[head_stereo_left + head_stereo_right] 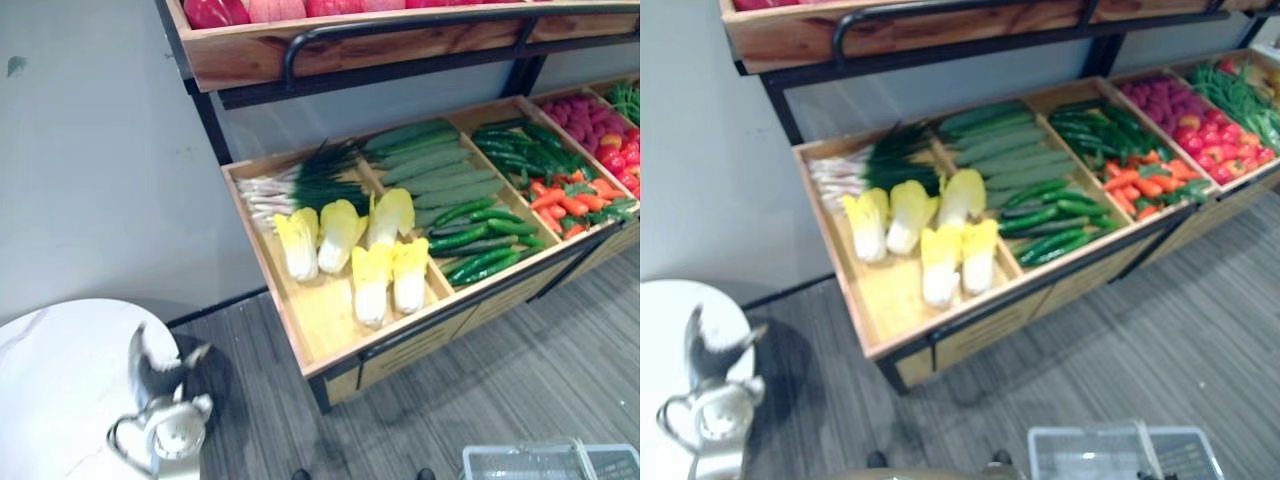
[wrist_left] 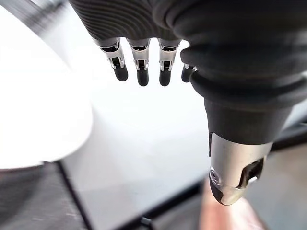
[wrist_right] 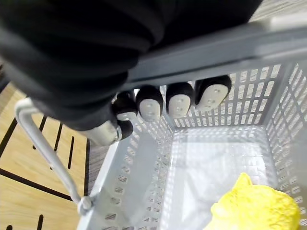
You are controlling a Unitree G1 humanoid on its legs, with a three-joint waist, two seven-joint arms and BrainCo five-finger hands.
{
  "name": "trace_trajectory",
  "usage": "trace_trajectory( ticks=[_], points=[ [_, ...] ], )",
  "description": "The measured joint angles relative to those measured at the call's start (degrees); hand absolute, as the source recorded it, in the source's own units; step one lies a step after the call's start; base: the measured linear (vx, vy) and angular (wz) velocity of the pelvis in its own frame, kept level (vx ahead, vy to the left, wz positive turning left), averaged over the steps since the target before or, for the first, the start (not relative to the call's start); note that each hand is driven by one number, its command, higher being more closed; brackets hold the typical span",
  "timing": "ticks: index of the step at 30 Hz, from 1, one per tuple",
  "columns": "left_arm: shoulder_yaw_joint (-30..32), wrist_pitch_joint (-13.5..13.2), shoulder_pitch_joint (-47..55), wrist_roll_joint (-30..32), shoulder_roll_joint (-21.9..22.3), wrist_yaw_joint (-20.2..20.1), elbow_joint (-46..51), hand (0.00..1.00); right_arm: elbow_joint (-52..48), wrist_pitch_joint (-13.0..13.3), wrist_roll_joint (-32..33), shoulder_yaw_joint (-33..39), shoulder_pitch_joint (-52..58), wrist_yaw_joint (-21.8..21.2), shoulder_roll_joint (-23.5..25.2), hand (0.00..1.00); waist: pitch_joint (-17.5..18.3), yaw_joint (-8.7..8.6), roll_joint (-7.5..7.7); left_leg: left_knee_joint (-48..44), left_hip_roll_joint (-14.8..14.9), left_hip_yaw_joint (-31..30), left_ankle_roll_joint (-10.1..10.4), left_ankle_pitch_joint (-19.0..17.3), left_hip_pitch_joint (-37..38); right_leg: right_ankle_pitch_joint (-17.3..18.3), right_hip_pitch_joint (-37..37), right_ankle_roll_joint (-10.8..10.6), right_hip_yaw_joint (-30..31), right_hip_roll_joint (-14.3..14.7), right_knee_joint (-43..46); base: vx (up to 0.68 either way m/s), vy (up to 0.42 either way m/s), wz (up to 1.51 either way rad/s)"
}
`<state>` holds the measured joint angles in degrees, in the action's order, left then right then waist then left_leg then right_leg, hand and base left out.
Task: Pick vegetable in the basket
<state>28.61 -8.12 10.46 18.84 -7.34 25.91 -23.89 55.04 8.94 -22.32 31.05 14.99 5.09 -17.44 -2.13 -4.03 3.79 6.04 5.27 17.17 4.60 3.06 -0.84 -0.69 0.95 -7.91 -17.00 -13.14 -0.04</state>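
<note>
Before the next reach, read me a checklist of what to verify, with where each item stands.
1. Left hand free: ok, fingers relaxed, holding nothing.
2. Right hand carrying the basket: ok, fingers curled round its handle.
3. Room in the basket: ok, one yellow cabbage inside.
4. Cabbages available in the wooden bin: ok, several.
5. Left hand near the bin: probably not ok, it is by the white table, apart from the bin.

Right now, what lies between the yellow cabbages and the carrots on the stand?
Dark green cucumbers, in the compartment beside the cabbages; the carrots follow. Both eye views show it.
</note>
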Motion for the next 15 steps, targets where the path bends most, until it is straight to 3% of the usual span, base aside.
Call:
trace_trajectory(
  ticks=[4, 7, 15],
  points=[
    [4.3, 0.8, 3.5, -0.1, 0.6, -0.6, -15.5, 0.00, 0.1, 0.1, 0.6, 2.0, -0.9, 1.2, 2.2, 1.00, 1.6, 0.62, 0.13, 0.0, 0.0, -0.2, 0.2, -0.3, 0.0, 0.1, -0.4, 0.0, -0.4, 0.0, -0.7, 0.03, -0.009, 0.03],
    [4.9, 2.8, 5.3, 0.0, 0.7, -5.2, -26.9, 0.00, 2.2, -0.2, 1.1, 2.5, -3.3, 1.8, 2.2, 1.00, 1.8, 1.11, 0.30, 0.0, 0.0, -0.1, 0.4, -0.5, 0.1, 0.1, -0.6, 0.0, -0.4, 0.1, -0.9, 0.01, -0.004, 0.00],
    [4.7, 4.5, 5.4, 1.6, 0.3, -11.7, -33.1, 0.00, 4.5, -0.5, 0.9, 3.4, -5.4, 1.9, 1.7, 1.00, 2.0, 1.06, 0.06, 0.0, 0.8, 2.6, 0.8, -1.0, 2.3, 0.3, -1.1, 0.4, 1.9, 1.0, -0.9, 0.03, -0.023, -0.17]
  ],
)
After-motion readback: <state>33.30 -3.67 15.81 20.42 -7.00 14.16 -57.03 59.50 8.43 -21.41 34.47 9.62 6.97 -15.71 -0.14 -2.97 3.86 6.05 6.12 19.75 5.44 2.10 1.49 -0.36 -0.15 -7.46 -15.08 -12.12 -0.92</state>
